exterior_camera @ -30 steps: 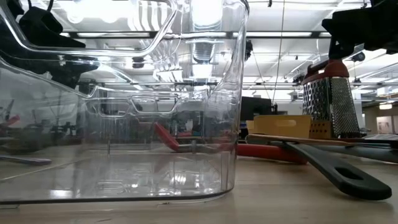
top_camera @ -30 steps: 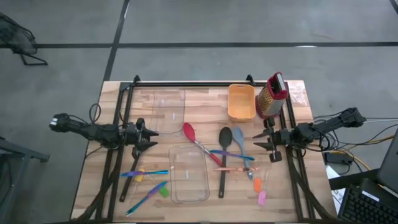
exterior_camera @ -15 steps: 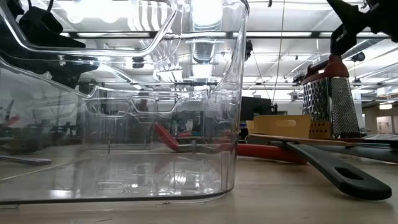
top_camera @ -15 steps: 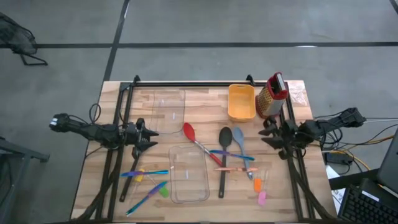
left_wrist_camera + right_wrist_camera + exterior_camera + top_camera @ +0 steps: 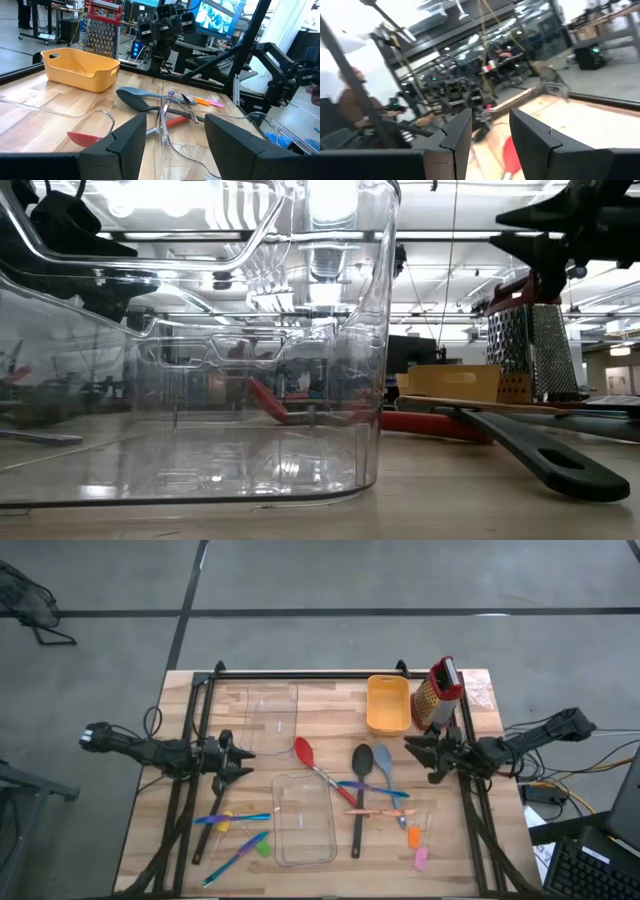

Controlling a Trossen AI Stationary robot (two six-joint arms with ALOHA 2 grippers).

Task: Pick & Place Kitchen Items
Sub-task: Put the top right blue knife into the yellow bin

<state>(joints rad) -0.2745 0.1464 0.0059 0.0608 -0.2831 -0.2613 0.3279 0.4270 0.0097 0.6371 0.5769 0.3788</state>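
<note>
In the high view the red spoon (image 5: 318,770), the black spoon (image 5: 360,790) and the light-blue spoon (image 5: 384,762) lie crossed at the table's middle. Thin sticks (image 5: 374,789) lie over their handles. Orange (image 5: 413,837) and pink (image 5: 421,858) chunks sit nearer the front. More blue sticks (image 5: 235,818), a green chunk (image 5: 264,848) and a yellow chunk (image 5: 225,826) lie front left. My right gripper (image 5: 415,752) hovers open just right of the light-blue spoon's bowl and touches nothing. My left gripper (image 5: 245,762) waits open, left of the red spoon (image 5: 82,137).
A clear tub (image 5: 303,820) stands front centre and a clear lid or tray (image 5: 270,710) lies far left. A yellow bin (image 5: 388,703) and the red-topped metal grater (image 5: 437,695) stand at the far right. Black frame rails (image 5: 190,790) run along both table sides.
My right gripper has moved a little toward the table's left and far edge, closer to the spoon bowls, and has turned about its wrist on the way. Its wrist view is blurred by motion.
</note>
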